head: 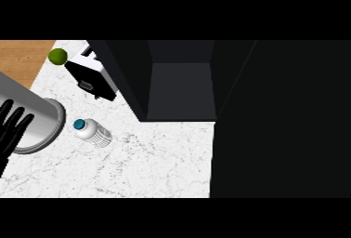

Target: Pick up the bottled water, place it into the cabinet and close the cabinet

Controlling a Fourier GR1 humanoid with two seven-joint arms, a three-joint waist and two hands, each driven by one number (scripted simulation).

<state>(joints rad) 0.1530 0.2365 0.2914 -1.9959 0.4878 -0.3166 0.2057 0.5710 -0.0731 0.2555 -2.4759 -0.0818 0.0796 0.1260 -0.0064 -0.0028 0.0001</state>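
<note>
The bottled water [91,131] rests on the white marbled worktop [151,162], its teal cap showing. Just left of it is a grey cylinder [34,118], and past that, at the view's edge, the left hand [9,135] with fingers [18,118] straight. Up and right of the bottle the black cabinet [182,79] stands open. A black-and-white appliance [93,74] and a lime [57,56] lie farther up from the bottle.

no readable text, labels or numbers anywhere

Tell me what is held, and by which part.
Nothing seen is held. The left hand is open at the left edge, apart from the bottled water on the counter. The right hand is out of view.
</note>
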